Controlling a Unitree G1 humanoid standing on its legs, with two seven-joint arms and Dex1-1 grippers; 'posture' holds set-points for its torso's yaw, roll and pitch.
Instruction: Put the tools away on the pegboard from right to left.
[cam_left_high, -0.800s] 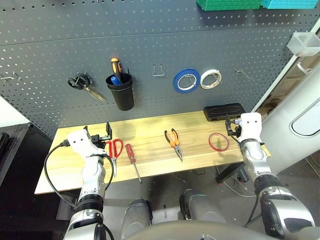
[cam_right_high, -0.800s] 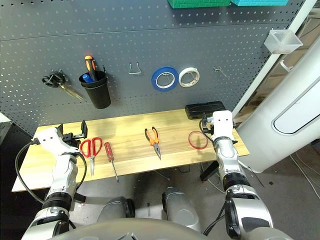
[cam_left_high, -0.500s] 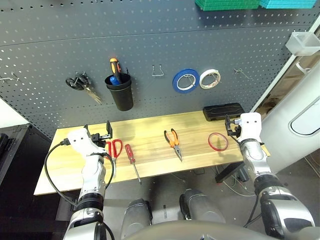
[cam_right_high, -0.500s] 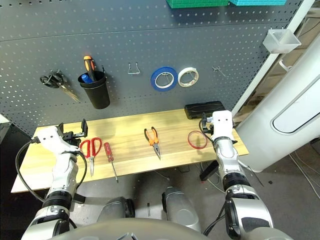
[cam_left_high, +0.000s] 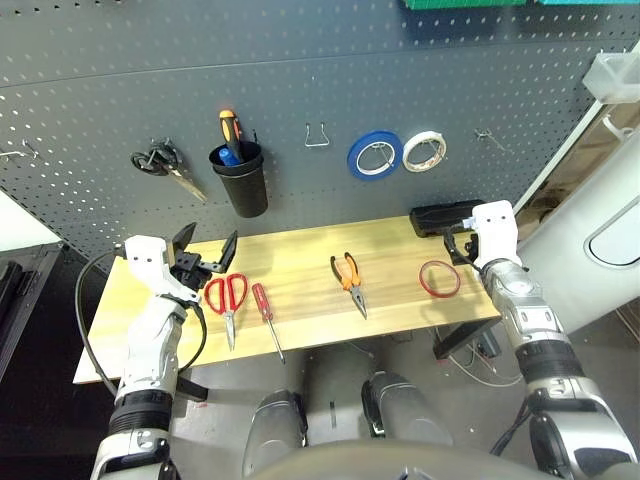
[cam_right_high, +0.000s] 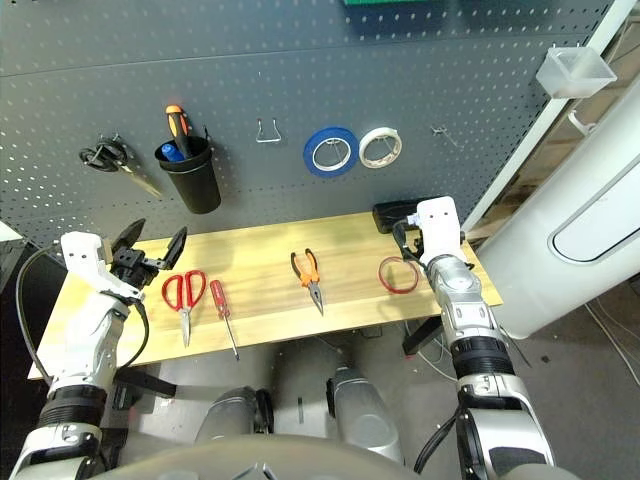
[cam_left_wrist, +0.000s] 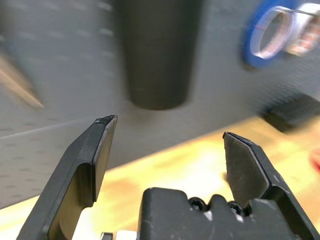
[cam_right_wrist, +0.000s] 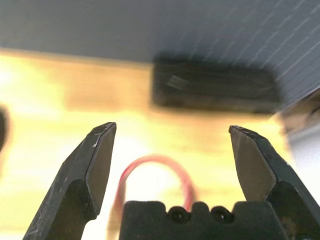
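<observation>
On table (cam_left_high: 300, 320), thin red tape ring (cam_left_high: 439, 278), lying flat

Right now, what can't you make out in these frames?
- Contents of the black cup on the pegboard: cup wall hides all but handle tops, head views.
- Red tape ring: near part hidden behind the right gripper body, right wrist view.
- Black case: its right end sits behind the right gripper, left eye view.

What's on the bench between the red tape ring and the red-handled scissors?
In the left eye view, the orange-handled pliers and small red-handled screwdriver lie between the tape ring and scissors, with bare wood around them.
</observation>
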